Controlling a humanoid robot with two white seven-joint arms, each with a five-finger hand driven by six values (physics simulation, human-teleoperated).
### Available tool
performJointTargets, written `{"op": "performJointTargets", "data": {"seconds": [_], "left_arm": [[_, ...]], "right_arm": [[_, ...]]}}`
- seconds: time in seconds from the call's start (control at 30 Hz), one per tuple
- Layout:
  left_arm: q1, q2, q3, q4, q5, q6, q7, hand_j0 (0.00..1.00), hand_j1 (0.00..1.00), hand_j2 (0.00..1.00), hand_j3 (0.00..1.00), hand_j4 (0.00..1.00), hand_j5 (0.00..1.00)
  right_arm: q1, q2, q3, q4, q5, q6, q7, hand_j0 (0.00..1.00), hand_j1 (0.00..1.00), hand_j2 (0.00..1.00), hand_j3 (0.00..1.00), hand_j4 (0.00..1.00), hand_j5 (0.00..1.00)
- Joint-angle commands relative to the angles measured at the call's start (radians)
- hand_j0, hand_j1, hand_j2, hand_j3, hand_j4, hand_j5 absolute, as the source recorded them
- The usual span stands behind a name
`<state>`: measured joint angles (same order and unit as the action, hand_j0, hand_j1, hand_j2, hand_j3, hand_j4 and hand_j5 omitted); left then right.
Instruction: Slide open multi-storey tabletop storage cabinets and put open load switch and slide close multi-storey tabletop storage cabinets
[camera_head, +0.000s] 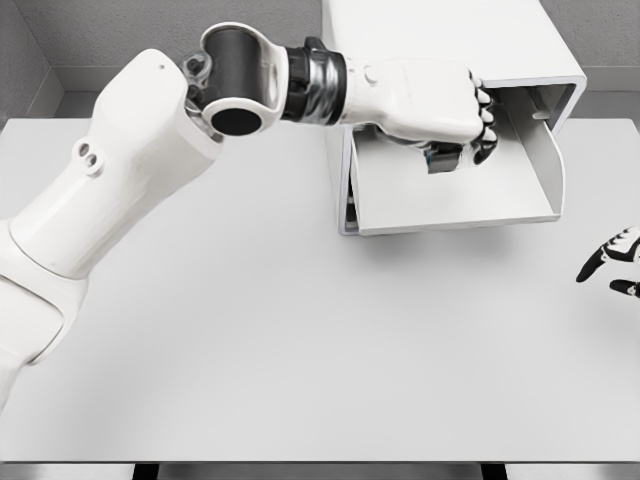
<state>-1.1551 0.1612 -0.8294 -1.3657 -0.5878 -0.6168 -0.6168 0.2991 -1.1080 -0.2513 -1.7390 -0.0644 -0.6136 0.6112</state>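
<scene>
A white storage cabinet (450, 40) stands at the back of the table, right of centre. Its lower drawer (450, 205) is slid out toward me. My left arm reaches across from the lower left, and my left hand (455, 125) hovers over the open drawer with fingers curled around a small dark load switch (443, 158), whose lower end shows beneath the palm. Only the black-tipped fingers of my right hand (610, 262) show at the right edge, spread and holding nothing.
The white table (300, 340) stretches from the cabinet to the front edge. Grey walls close off the back. The left forearm and elbow span the upper left of the table.
</scene>
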Motion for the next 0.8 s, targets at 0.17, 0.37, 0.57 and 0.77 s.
{"op": "performJointTargets", "data": {"seconds": [0.17, 0.37, 0.57, 0.77], "left_arm": [[-0.003, 0.006, 0.006, 0.027, -0.01, 0.006, 0.006, 1.0, 1.0, 1.0, 1.0, 1.0, 1.0], [-0.017, -0.061, 0.0, 0.028, -0.015, 0.006, 0.006, 1.0, 1.0, 1.0, 1.0, 1.0, 1.0], [-0.026, -0.106, -0.037, 0.051, -0.017, 0.006, 0.006, 1.0, 1.0, 1.0, 1.0, 1.0, 1.0], [-0.04, -0.057, -0.033, -0.033, 0.14, 0.006, 0.006, 1.0, 1.0, 1.0, 1.0, 1.0, 1.0]], "right_arm": [[-0.008, -0.009, 0.052, -0.017, -0.002, 0.003, 0.0, 0.54, 0.54, 0.54, 0.54, 0.54, 0.54], [-0.011, -0.009, 0.052, -0.017, -0.002, 0.003, 0.0, 0.55, 0.55, 0.55, 0.55, 0.55, 0.55], [-0.031, -0.01, 0.053, -0.017, -0.003, 0.003, 0.0, 0.56, 0.56, 0.56, 0.56, 0.56, 0.56], [-0.101, -0.01, 0.121, -0.017, -0.003, 0.003, 0.0, 0.56, 0.56, 0.56, 0.56, 0.56, 0.56]]}}
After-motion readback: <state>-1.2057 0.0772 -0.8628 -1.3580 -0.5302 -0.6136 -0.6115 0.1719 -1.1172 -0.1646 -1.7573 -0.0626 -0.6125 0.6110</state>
